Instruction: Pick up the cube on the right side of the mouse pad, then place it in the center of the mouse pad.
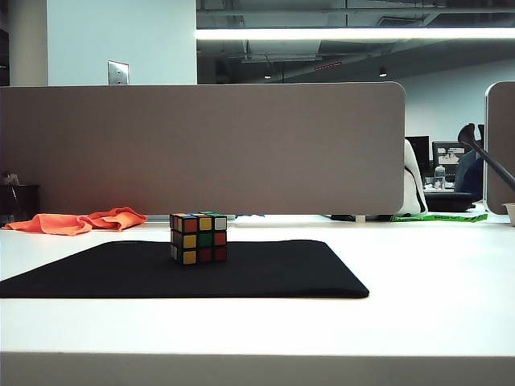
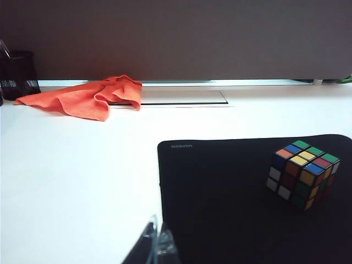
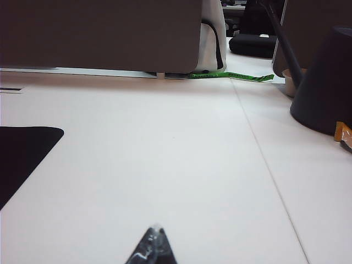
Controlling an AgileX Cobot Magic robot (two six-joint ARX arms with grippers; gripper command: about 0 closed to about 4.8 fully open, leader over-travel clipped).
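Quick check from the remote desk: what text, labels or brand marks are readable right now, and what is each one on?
"UGREEN", or close to it: small pale print, upside down, at a corner of the mouse pad; faint, so uncertain.
Green strip beyond the divider: dark print, too small to read.
Cube: plain stickers, no text.

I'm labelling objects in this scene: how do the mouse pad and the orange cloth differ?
The mouse pad is black, the orange cloth bright orange. The mouse pad lies flat with rounded corners; the orange cloth is crumpled into folds. The mouse pad carries the cube; the orange cloth carries nothing. Both rest on the white table.
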